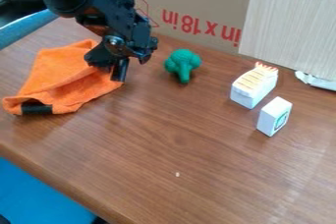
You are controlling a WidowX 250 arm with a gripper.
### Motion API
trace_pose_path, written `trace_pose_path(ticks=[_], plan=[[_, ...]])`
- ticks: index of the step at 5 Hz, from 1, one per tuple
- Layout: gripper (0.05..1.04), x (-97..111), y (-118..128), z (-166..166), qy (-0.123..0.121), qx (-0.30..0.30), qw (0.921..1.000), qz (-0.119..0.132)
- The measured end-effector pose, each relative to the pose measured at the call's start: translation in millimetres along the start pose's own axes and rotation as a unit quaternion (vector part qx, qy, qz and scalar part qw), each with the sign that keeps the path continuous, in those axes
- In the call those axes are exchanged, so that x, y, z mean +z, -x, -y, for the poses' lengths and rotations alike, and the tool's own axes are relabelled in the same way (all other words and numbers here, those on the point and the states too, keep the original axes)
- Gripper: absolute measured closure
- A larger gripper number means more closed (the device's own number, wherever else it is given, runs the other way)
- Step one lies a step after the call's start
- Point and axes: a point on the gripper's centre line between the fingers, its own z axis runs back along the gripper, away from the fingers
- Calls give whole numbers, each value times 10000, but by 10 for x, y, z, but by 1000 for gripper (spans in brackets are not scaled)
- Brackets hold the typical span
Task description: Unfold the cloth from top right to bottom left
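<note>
at the near side, the counter [177, 144] runs toward the cloth [72, 83], which lies folded at the view's left, its dark patch [36, 108] at the lower-left end. its long axis slants from upper right to lower left, so most of it lies left of the tool [121, 69]. that offset likely decides the move: catch the upper-right part, then draw down-left. the tool hangs aslant over the cloth's right edge; i can't tell if it's wide, narrow or gripping fabric. the arm [108, 2] slopes in from the upper left. beyond stands cardboard [190, 2].
</note>
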Motion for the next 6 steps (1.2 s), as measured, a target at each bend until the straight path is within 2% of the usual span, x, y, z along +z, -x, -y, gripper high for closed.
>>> trace_pose_path(ticks=[3,5,6], plan=[[110,-220,21,47,-467,261,9985,143],[674,-252,44,52,-471,185,9986,141],[895,-231,24,47,-419,164,9989,92]])
